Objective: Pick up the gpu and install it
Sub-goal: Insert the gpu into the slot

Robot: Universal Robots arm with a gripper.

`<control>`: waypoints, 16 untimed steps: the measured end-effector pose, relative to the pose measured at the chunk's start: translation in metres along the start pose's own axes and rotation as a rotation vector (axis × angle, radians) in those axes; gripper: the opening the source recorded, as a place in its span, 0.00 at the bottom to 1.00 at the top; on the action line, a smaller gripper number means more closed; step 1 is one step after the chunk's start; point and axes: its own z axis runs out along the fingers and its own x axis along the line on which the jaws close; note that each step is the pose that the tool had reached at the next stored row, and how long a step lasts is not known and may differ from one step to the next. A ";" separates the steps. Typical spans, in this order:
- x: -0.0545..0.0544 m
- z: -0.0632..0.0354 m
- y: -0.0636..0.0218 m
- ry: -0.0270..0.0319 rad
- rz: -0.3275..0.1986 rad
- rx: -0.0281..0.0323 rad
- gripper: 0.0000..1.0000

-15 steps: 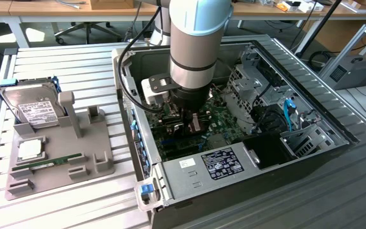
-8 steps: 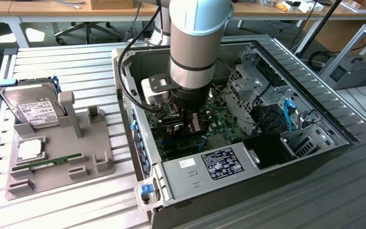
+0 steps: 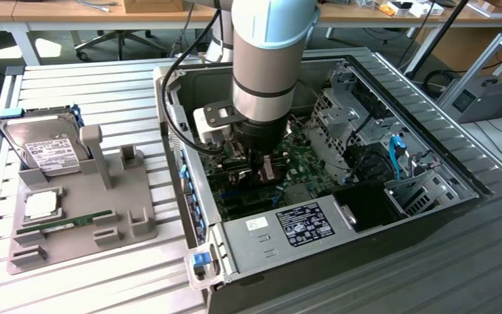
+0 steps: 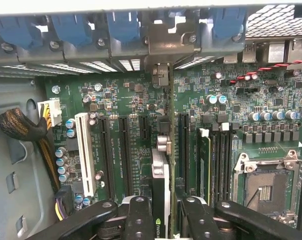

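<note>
Black pincer (image 4: 166,216) grasps the gpu (image 4: 161,182) edge-on over the green motherboard (image 4: 122,95)

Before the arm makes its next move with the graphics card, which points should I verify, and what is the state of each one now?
1. gpu gripped between the jaws: ok.
2. gpu standing on edge, parallel to the expansion slots of the motherboard: ok.
3. Its metal bracket faces the rear slot covers of the case: ok.
4. Card edge seated in a slot: cannot tell, because the card itself hides it.
5. Braided cable bundle lies apart from the gpu: ok.
</note>
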 end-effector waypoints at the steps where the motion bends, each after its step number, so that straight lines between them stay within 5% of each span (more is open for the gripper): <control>1: 0.000 0.0000 0.0000 -0.0001 0.000 0.0000 0.27; 16: 0.000 0.0000 0.0000 -0.0001 0.000 0.0000 0.27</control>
